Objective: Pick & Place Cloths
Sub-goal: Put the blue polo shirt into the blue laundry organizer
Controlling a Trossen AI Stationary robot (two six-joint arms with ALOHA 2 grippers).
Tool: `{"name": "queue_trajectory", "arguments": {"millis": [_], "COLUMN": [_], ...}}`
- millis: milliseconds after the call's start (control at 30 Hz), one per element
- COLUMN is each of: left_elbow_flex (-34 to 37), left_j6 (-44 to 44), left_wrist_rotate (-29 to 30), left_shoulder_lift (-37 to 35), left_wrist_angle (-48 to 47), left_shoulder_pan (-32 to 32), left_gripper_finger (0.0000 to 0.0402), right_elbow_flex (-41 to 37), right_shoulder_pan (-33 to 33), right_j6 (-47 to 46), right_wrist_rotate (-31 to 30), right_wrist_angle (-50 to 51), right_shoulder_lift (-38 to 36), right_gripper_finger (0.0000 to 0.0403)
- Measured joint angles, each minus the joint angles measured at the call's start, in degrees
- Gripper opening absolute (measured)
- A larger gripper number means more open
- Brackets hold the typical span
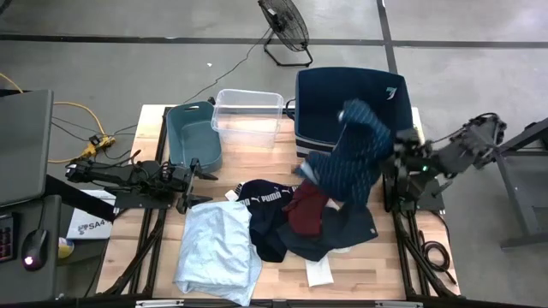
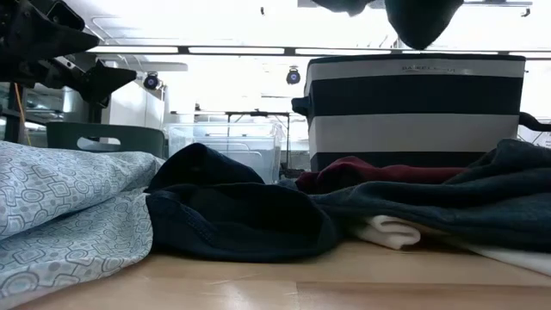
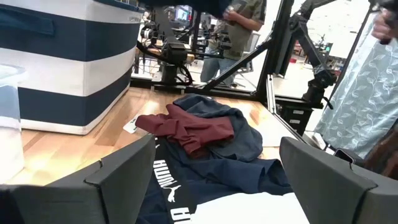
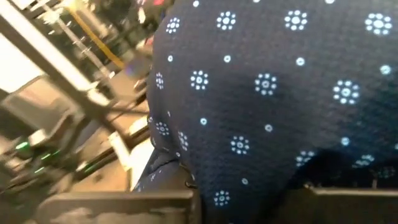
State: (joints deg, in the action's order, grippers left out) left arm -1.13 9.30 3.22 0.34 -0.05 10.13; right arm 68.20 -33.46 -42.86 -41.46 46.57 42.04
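Behind hanging navy dotted cloth (image 1: 355, 158), right hand (image 1: 396, 145) mostly hidden.

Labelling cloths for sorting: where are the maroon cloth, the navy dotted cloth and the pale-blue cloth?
maroon cloth (image 1: 308, 209): high view, its middle.
navy dotted cloth (image 1: 353, 158): high view, hanging middle.
pale-blue cloth (image 1: 218, 250): high view, its centre.
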Motion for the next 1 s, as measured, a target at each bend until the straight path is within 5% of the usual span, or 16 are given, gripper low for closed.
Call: {"name": "queue_trajectory", "arguments": {"millis": [467, 833, 1000], "left_elbow_flex": [0.00, 0.00, 0.00], "left_j6": [-0.01, 0.00, 0.00], "left_wrist_rotate": [-0.02, -0.02, -0.02], "left_shoulder_lift": [0.01, 0.02, 0.02], "left_wrist_angle": [0.01, 0.01, 0.01], "left_shoulder_pan": [0.02, 0.00, 0.00], "left_gripper_finger": [0.0337, 0.0337, 0.0337], "right_elbow_flex": [2.34, 3.25, 5.61], "right_shoulder_pan": [14.58, 21.50, 33.25], "right_j6": [28.69, 32.20, 30.33], "right_wrist_rotate": [-18.44, -21.10, -13.03], "right_wrist_angle": [0.32, 0.31, 0.34], "right_shoulder_lift": [-10.85, -2.50, 4.41], "right_gripper_finger": [0.0034, 0.0034, 0.0034]}}
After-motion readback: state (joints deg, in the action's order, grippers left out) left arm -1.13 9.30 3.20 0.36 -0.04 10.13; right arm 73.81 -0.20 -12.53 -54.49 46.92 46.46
